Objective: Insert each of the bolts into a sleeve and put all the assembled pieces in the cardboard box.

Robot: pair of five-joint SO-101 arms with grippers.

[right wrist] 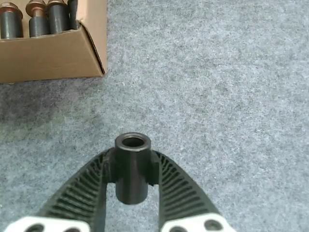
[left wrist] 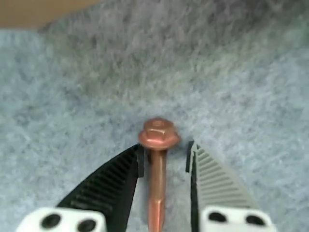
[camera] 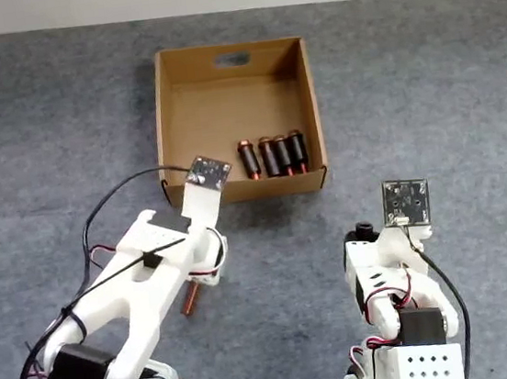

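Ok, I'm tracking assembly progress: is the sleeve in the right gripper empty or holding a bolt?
Empty: the sleeve clamped in the right gripper shows an open, hollow bore.

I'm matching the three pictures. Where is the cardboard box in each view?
High view: box at top centre.
Left wrist view: a brown strip at the edge, likely its wall.
Right wrist view: its corner, beyond the sleeve.
Shared landmark: the assembled pieces inside, in high and right wrist views.
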